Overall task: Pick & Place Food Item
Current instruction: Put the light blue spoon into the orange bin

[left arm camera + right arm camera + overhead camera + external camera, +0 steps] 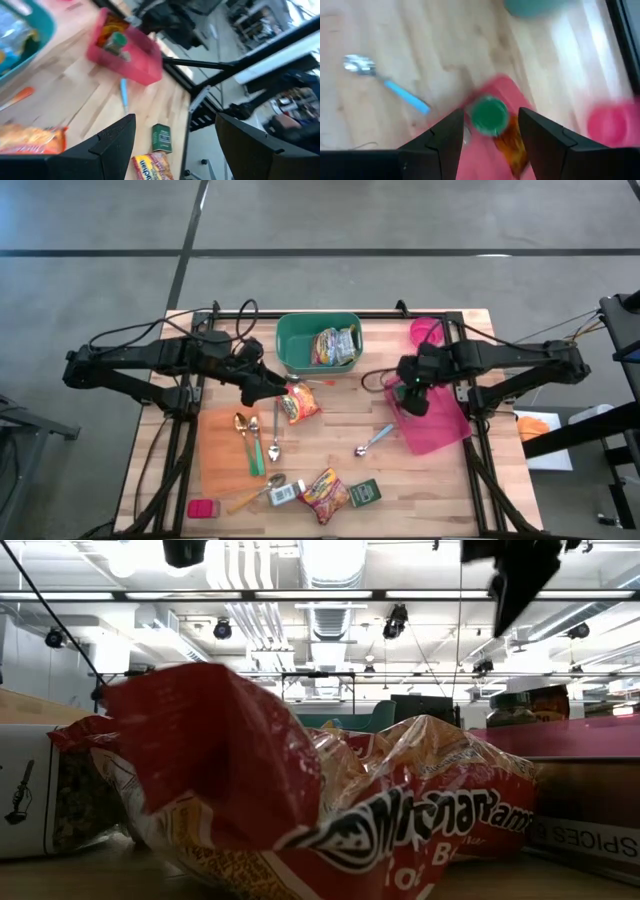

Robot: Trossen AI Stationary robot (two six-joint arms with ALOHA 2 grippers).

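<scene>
Light wooden table (340, 430), pretty cluttered: green bin (318, 343), pink bin (432, 420), orange mat (225, 450) with spoons, blue-handled spoon (372, 441), two ramen packs (325, 493), small green box (365, 493), pink cup (427, 332).

My table (430, 470) is pale matt wood; noodle packet (330, 810) glossy crinkled plastic film; pink bin (440, 430) smooth plastic; spoon (362, 450) bright metal.

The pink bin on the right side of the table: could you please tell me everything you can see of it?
The pink bin is a shallow, rectangular, plastic-looking tray lying flat and skewed on the wooden table, beside the green basket. Inside stand a green-lidded jar and an orange packet. The right gripper hangs open above it, touching nothing.
</scene>
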